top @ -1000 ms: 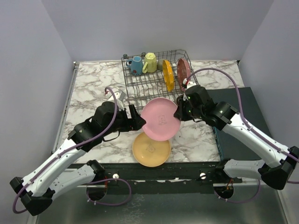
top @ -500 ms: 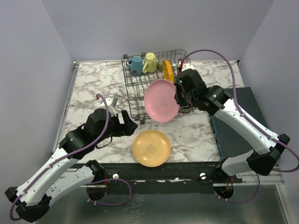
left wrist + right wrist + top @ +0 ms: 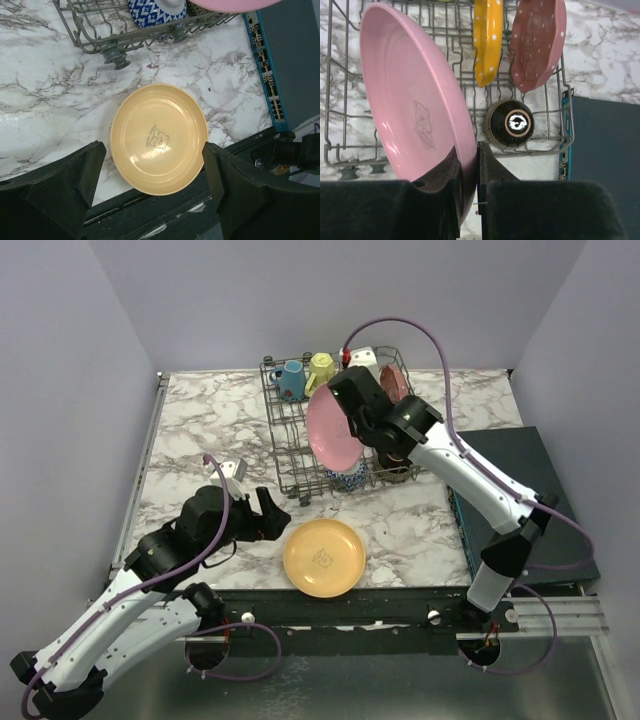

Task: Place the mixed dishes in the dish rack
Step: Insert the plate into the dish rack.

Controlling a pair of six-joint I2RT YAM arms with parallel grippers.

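Pinching the pink plate [image 3: 410, 100] by its rim, right jaws narrow, holding it on edge over the dish rack [image 3: 285, 440], upper centre. Left jaws wide, above yellow plate [image 3: 159, 137] on worktop [image 3: 50, 100].

1. left arm [image 3: 140, 575]: folded low near the counter's [image 3: 200, 430] front edge, wrist tipped downward, left gripper [image 3: 272, 514] jaws spread wide, nothing between them.
2. right arm [image 3: 470, 475]: stretched out toward the back edge, right gripper [image 3: 469, 165] pinching the pink plate's [image 3: 415, 100] rim.
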